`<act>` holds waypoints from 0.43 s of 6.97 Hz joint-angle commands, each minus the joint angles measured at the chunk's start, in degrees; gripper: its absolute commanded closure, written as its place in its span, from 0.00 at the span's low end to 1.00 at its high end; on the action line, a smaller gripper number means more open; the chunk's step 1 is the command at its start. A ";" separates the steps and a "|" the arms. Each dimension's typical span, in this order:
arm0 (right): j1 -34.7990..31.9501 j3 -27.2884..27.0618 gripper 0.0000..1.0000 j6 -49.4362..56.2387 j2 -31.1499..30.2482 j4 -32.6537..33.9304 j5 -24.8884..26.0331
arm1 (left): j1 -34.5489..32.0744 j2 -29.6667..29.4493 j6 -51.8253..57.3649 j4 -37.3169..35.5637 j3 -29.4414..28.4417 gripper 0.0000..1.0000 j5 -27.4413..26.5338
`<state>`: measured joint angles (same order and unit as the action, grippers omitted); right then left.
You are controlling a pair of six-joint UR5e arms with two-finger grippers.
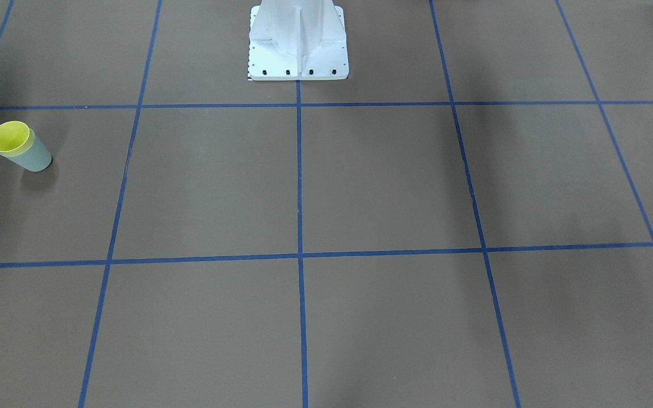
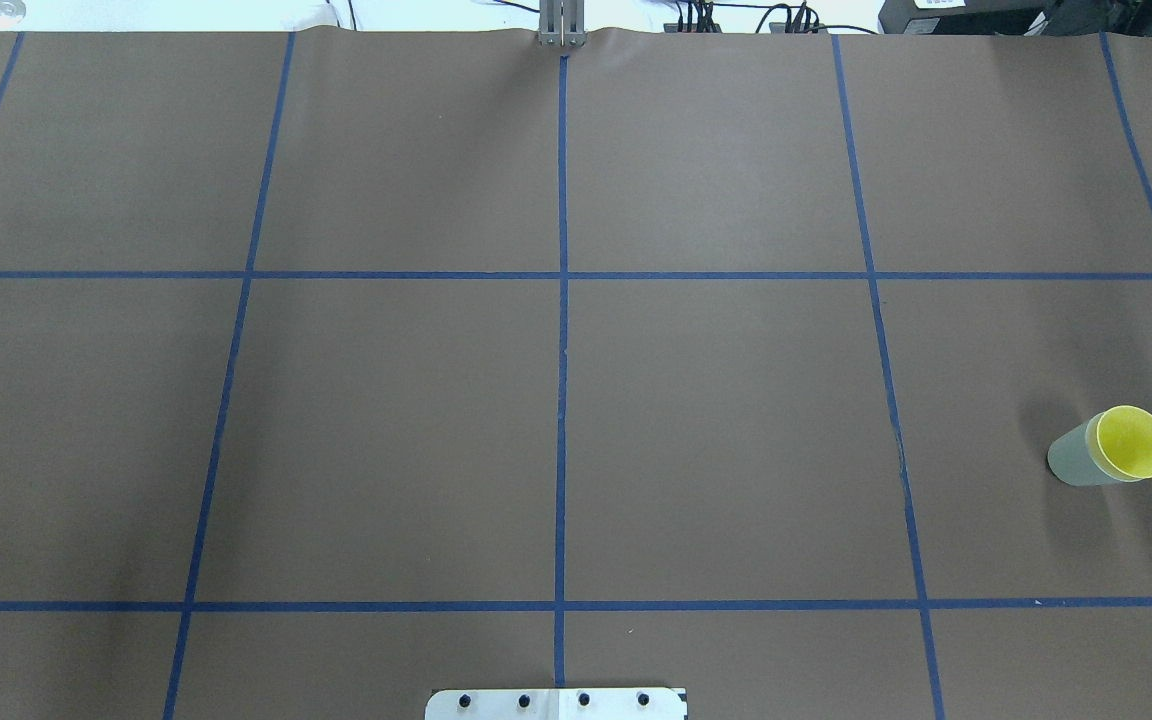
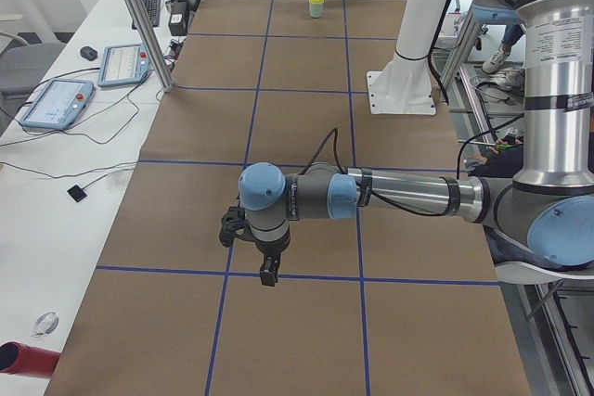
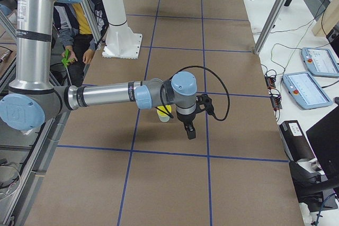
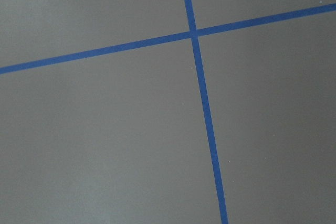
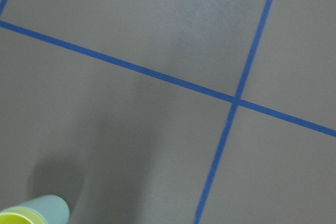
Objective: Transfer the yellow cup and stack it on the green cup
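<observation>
Brown-papered table (image 2: 716, 400), gridded in blue tape (image 2: 562, 400).
From the left end, a white bench (image 3: 37, 164) runs along nine o'clock, bearing a touch pendant (image 3: 58, 102), a mouse (image 3: 89, 53) and, toward eleven, a black keyboard (image 3: 151, 6).

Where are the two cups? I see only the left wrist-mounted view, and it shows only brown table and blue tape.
Observer: The yellow cup sits nested inside the green cup, on the robot's right part of the table.
Operator: Is a gripper holding them?
Observer: No. They stand upright and free; the right gripper hangs beside them, apart.
Operator: And my own arm?
Observer: The left gripper hangs above the table's opposite end, with no cup; open or shut I cannot tell.
</observation>
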<state>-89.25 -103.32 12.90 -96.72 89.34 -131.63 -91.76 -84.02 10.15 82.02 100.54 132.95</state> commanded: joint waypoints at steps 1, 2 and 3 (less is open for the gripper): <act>-4.44 7.13 0.00 5.21 -0.48 1.99 0.67 | -0.35 -0.17 -0.22 -0.46 -0.34 0.00 0.29; -5.05 8.38 0.00 5.21 -0.57 1.55 0.59 | -0.44 0.00 -0.05 -0.28 0.88 0.00 -0.15; -5.06 8.48 0.00 4.77 -2.49 1.46 1.11 | -0.35 0.09 0.04 -0.37 2.11 0.00 -0.41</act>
<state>-93.89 -95.82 17.81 -97.65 90.97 -130.93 -92.13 -84.03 10.08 81.68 101.37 132.88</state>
